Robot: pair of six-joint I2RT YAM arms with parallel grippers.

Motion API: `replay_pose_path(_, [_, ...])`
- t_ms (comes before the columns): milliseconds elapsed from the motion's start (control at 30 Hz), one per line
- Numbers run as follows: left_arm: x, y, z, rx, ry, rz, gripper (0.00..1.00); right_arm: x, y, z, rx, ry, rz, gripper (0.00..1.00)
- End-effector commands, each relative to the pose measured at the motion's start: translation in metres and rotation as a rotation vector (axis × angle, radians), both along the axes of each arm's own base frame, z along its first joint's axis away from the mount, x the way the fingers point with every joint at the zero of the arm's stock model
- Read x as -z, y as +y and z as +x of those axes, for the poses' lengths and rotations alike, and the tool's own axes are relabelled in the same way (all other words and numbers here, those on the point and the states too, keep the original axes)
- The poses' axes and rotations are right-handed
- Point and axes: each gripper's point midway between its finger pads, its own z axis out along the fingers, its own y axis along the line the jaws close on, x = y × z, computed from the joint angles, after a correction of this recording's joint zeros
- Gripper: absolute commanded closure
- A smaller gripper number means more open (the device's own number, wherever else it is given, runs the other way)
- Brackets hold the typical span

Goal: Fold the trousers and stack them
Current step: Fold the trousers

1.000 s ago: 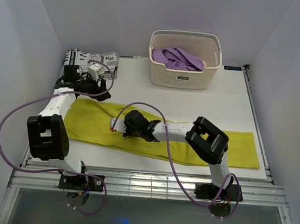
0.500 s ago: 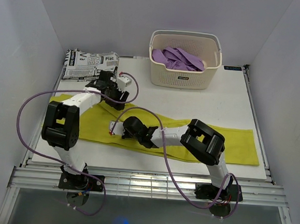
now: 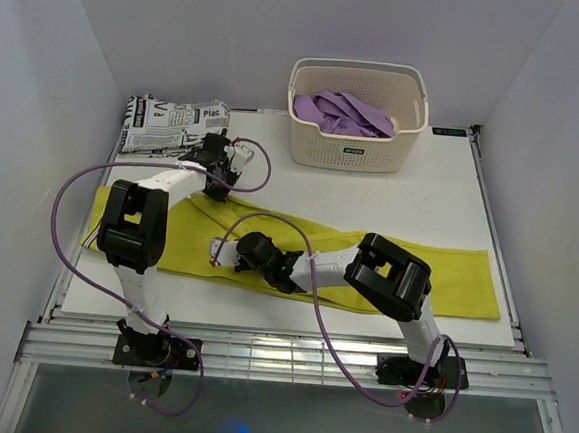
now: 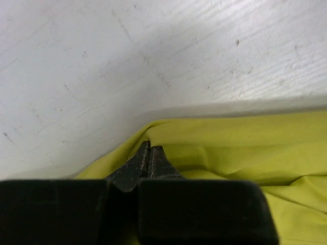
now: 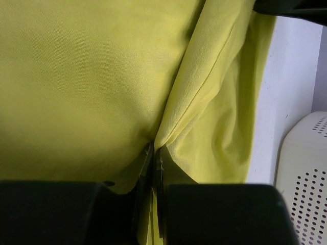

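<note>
You had the white table [image 3: 441,198] spanned almost side to side by the trousers [image 3: 445,274], which lay flat across its near half. At the back stood the white basket [image 3: 353,153], well apart from them, with a purple garment [image 3: 343,112] inside. The newspaper-print garment [image 3: 167,122] lay at the back left. Your 2 grippers were down on the trousers. The left gripper [image 4: 149,155] was at their far edge, its fingers [image 4: 137,167] squeezed together, seemingly on the hem, though the tips hid it. The right gripper [image 5: 154,153] was clenched on a raised fold.
</note>
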Motion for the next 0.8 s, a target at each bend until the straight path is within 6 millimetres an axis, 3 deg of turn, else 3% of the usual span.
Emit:
replay_pose_path(0, [-0.045, -0.007, 0.03, 0.008, -0.129, -0.026, 1.0, 0.085, -0.056, -0.037, -0.018, 0.178, -0.277, 0.92])
replay_pose_path(133, [-0.08, -0.013, 0.053, 0.026, -0.224, -0.044, 1.0, 0.086, -0.055, -0.039, -0.031, 0.187, -0.285, 0.92])
replay_pose_path(200, [-0.087, -0.014, 0.06, 0.03, -0.251, -0.041, 1.0, 0.088, -0.055, -0.041, -0.036, 0.191, -0.287, 0.92])
replay_pose_path(300, [-0.086, -0.012, 0.071, 0.035, -0.272, -0.019, 1.0, 0.088, -0.055, -0.041, -0.04, 0.19, -0.29, 0.92])
replay_pose_path(333, [-0.074, -0.011, 0.075, 0.029, -0.251, -0.006, 1.0, 0.089, -0.056, -0.042, -0.041, 0.193, -0.296, 0.92])
replay_pose_path(400, [-0.07, -0.009, 0.085, 0.013, -0.262, 0.009, 1.0, 0.088, -0.055, -0.042, -0.042, 0.192, -0.294, 0.92])
replay_pose_path(500, [-0.062, -0.003, 0.098, -0.025, -0.292, 0.028, 0.61, 0.087, -0.054, -0.042, -0.04, 0.193, -0.291, 0.92])
replay_pose_path(533, [-0.064, 0.0, 0.101, -0.051, -0.299, 0.014, 0.4, 0.086, -0.053, -0.042, -0.04, 0.191, -0.288, 0.92])
replay_pose_path(567, [-0.067, 0.001, 0.103, -0.063, -0.307, -0.003, 0.34, 0.085, -0.052, -0.041, -0.037, 0.19, -0.287, 0.92])
replay_pose_path(667, [-0.084, 0.001, 0.101, -0.068, -0.29, -0.089, 0.32, 0.081, -0.05, -0.038, -0.03, 0.18, -0.279, 0.92])
replay_pose_path(767, [-0.094, -0.011, 0.082, -0.017, -0.235, -0.147, 0.32, 0.079, -0.048, -0.039, -0.029, 0.188, -0.279, 0.92])
